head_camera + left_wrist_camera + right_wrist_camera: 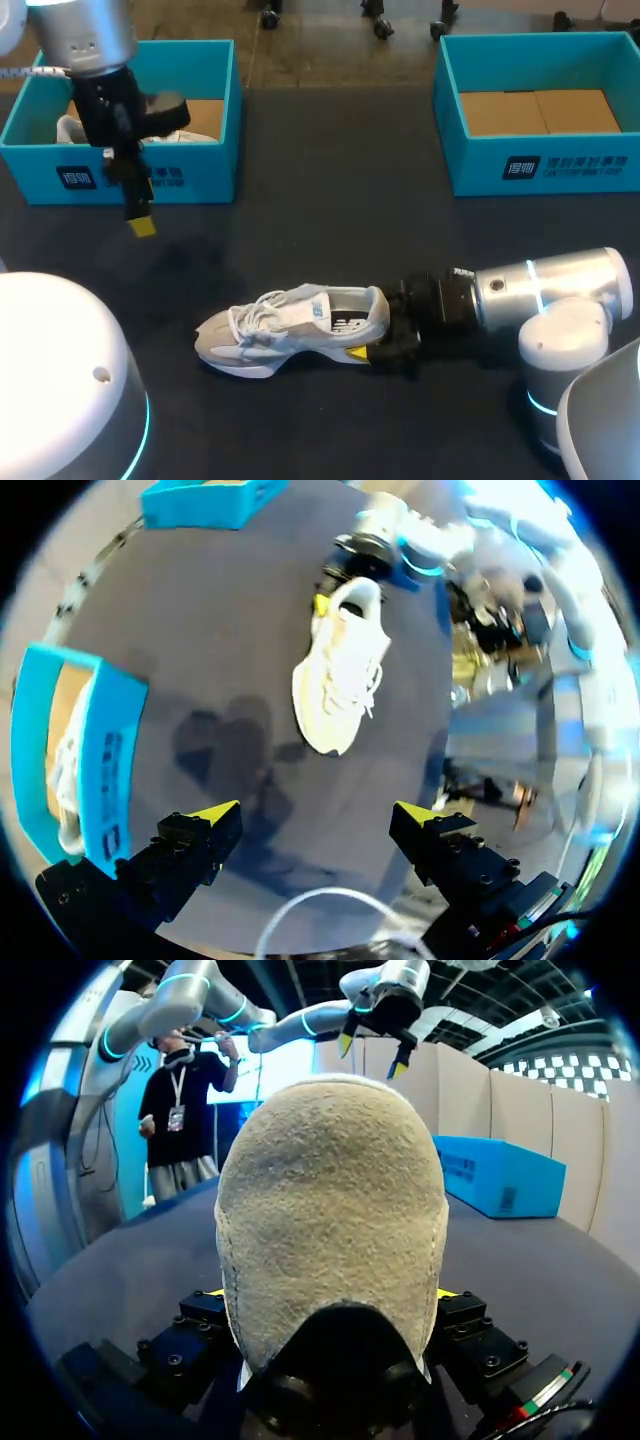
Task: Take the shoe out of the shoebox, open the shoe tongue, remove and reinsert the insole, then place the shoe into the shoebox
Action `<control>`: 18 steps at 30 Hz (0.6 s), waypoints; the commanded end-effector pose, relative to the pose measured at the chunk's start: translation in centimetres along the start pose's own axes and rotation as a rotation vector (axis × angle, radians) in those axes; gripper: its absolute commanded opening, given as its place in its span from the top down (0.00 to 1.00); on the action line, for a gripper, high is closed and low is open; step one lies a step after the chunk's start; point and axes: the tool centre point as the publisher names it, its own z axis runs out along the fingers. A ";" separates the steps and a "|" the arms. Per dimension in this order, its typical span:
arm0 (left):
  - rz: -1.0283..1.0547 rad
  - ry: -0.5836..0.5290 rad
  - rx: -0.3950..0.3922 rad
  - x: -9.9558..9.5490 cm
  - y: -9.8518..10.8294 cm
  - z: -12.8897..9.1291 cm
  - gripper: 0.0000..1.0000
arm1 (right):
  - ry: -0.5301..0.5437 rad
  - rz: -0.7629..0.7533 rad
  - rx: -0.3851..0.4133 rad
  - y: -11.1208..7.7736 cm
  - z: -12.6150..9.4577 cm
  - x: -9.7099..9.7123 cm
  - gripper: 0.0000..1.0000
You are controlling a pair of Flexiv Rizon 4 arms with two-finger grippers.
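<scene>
— Progress, read left to right?
— The left yellow-tipped two-finger gripper [315, 813] hangs over the dark table [330, 150] just in front of the left teal cardboard shoebox [150, 170], fingers spread and empty. The grey-and-white lace-up sneaker [290, 325] stands mid-table, already unboxed. The tongue and insole steps look undone.
— And the right arm?
— It reaches in low, and the right gripper [330, 1292] is clamped on the sneaker's heel. The right teal shoebox [540, 170] sits well beyond it.

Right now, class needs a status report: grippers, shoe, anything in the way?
Left gripper open, hovering. Right gripper shut on white sneaker heel, sneaker upright on table. Nothing else touching it.
</scene>
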 end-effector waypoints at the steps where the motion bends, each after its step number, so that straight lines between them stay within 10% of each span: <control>1: -0.838 -0.021 0.273 1.4 0.0 1.1 0.00 | -0.001 0.000 0.004 0.1 0.1 0.0 1.00; 10: -1.123 -0.242 0.323 8.6 -3.2 6.5 0.00 | -0.001 0.000 0.004 0.1 0.1 0.0 1.00; 18: -1.298 -0.304 0.347 10.1 -6.1 7.6 0.00 | -0.001 0.000 0.004 0.1 0.1 0.0 1.00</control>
